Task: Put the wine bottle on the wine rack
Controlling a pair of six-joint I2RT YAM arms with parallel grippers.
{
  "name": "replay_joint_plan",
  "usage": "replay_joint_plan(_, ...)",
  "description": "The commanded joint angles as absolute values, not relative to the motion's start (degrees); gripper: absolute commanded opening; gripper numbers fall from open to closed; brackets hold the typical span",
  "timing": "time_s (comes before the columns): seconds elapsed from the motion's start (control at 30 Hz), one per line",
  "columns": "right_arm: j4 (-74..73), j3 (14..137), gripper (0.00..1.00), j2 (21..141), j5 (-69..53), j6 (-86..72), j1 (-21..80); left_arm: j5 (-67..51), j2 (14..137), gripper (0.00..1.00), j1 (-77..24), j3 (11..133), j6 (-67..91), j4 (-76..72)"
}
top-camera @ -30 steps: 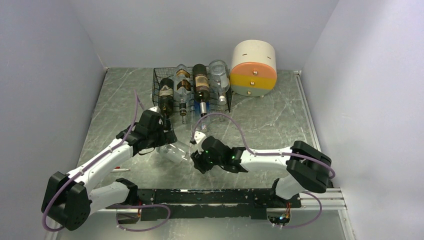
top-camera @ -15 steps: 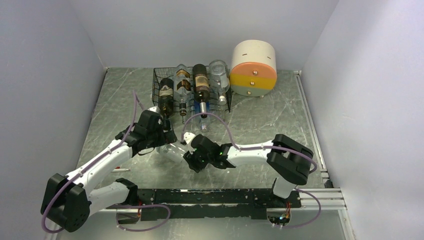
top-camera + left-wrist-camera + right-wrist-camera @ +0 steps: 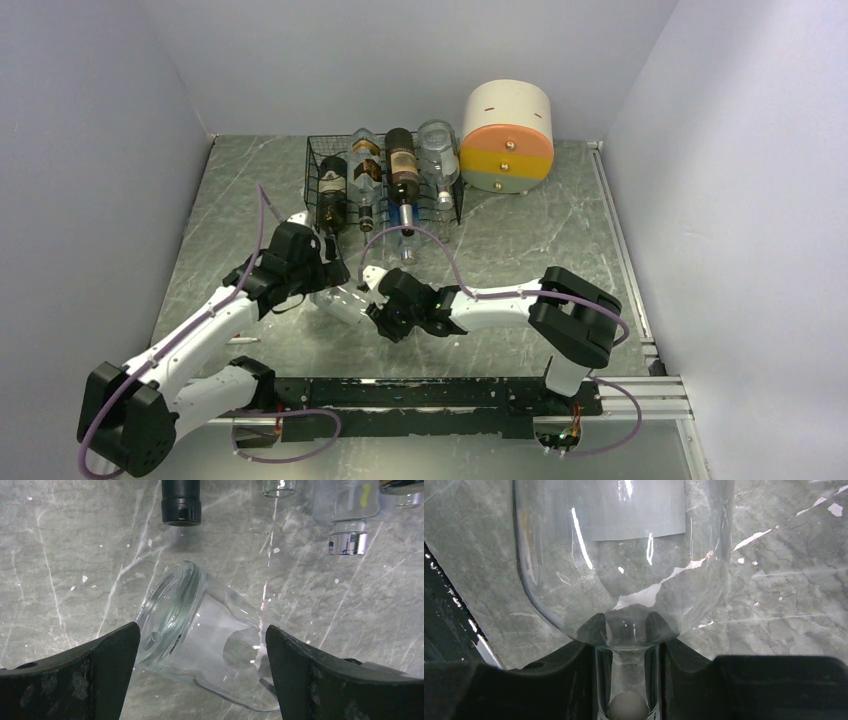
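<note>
**Right claw** (image 3: 629,652): I hold it narrow, clamped on the neck of the wine bottle (image 3: 624,565), with one finger (image 3: 549,685) on each side of the glass. The clear shoulder of the bottle fills my wrist view at 12 o'clock from the fingers.

**Left claw** (image 3: 202,632): I hold it spread wide. Its fingers (image 3: 90,675) straddle the bottle's base, one at 9 o'clock and one at 3 o'clock of it. I cannot tell whether either finger touches the glass.

**Wine bottle:** In the top view it lies on its side between my two claws, over the grey marbled table (image 3: 520,250). Its base points toward 10 o'clock and its neck toward 4 o'clock. I cannot tell whether it rests on the surface or hangs just above it.

**Wine rack** (image 3: 318,170): It stands at 12 o'clock from the bottle, apart from it. It carries four racked bottles (image 3: 402,165) side by side, two dark and two clear, necks toward 6 o'clock. The round drawer unit (image 3: 507,125) stands just beside the rack at its 3 o'clock.
</note>
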State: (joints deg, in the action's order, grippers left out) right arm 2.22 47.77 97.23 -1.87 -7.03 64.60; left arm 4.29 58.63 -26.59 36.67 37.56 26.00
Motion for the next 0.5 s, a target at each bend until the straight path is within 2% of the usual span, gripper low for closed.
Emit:
replay_joint_plan(0.0, 2.00, 47.83, 0.00, 96.78, 0.65, -7.21, 64.32, 4.08, 54.79, 0.97, -26.81, 38.00, 39.69, 26.64)
replay_joint_plan(0.47, 6.73, 46.26, 0.00, 85.12, -0.36, -10.23, 64.27, 15.91, 43.49, 0.96, -26.77, 49.98, 34.39, 35.02)
